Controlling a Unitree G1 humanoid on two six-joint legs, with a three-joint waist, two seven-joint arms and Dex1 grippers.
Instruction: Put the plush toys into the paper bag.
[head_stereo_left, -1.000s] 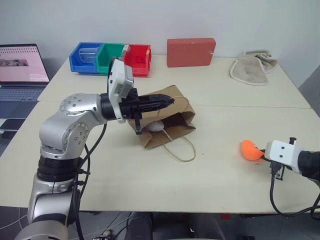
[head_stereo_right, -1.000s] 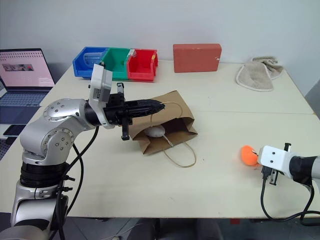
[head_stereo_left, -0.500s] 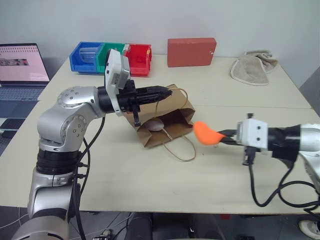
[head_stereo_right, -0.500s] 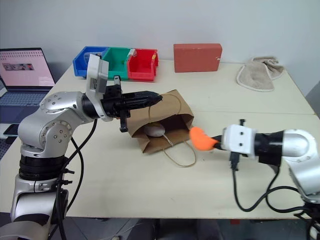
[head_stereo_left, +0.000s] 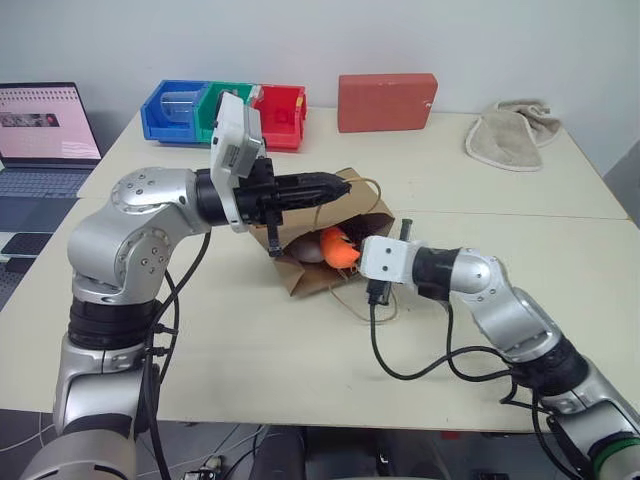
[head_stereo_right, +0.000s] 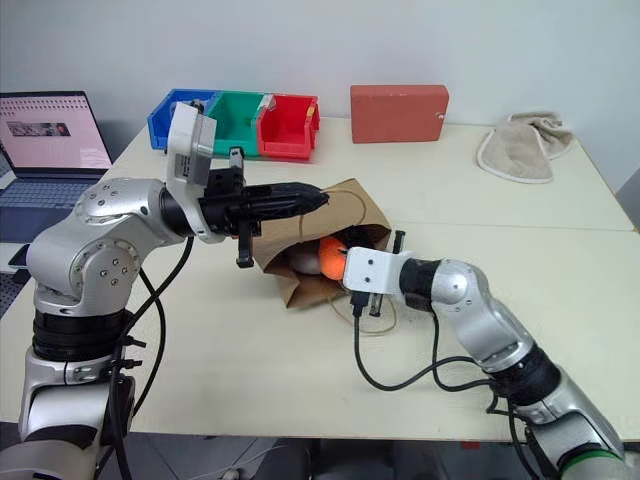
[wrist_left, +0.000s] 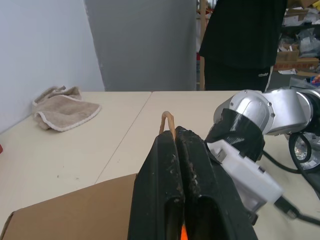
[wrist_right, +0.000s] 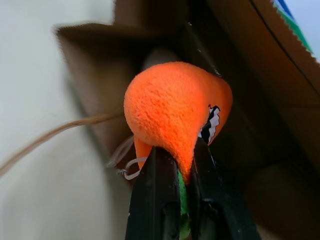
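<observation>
At the mouth of the paper bag (head_stereo_left: 335, 245), the right gripper (wrist_right: 176, 165) is pinched tight on the orange plush toy (wrist_right: 175, 112), its two black fingers clamped on the toy's lower edge so that most of the soft body bulges free ahead of them. The toy sits right at the opening, with the white plush toy (head_stereo_left: 312, 250) already lying inside just behind it. The left gripper (wrist_left: 176, 137) is closed on the bag's upper handle (wrist_left: 167, 120), holding the top lip raised so the mouth stays agape.

Risks, as I judge them: the grip is on a thin margin of a squashy toy, so it could slip or peel out before it is properly inside and roll back onto the table (head_stereo_left: 250, 370). Pushing further in could shove the light bag along the table or crumple its lower lip, since only the handle anchors it. The lower handle (head_stereo_left: 375, 312) loops loose on the table right under the right wrist and its cable, where it could snag on withdrawal. If the left hold gives, the mouth collapses onto the fingers.

Room is tight inside the mouth, between the raised lip and the white toy. Outside, the table towards the robot is bare, and the red box (head_stereo_left: 387, 101), the coloured bins (head_stereo_left: 215, 113) and the beige towel (head_stereo_left: 508, 138) stand well apart at the far edge
</observation>
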